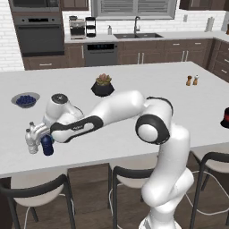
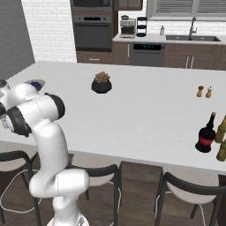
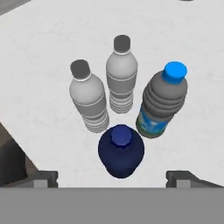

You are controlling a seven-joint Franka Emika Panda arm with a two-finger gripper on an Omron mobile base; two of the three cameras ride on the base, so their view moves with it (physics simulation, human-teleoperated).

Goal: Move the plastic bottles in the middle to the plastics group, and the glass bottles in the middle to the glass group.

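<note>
Dark blue bottle (image 3: 120, 151) stands free beside plastics group (image 3: 105, 94); gripper (image 3: 112, 179) fingers apart, empty. We judge it light, slippery; grip mid-body.

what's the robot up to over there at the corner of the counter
It is sorting bottles. The gripper hangs open above the dark blue bottle, which stands beside the blue-capped bottle and the two clear water bottles. All three plastic bottles are grouped there. The dark glass bottle with the red band stands at the counter's far right, beside other glass bottles.

Matt white counter (image 3: 39, 57), ribbed clear plastic bottles (image 3: 89, 98), smooth glossy dark blue bottle (image 3: 120, 151)
</note>
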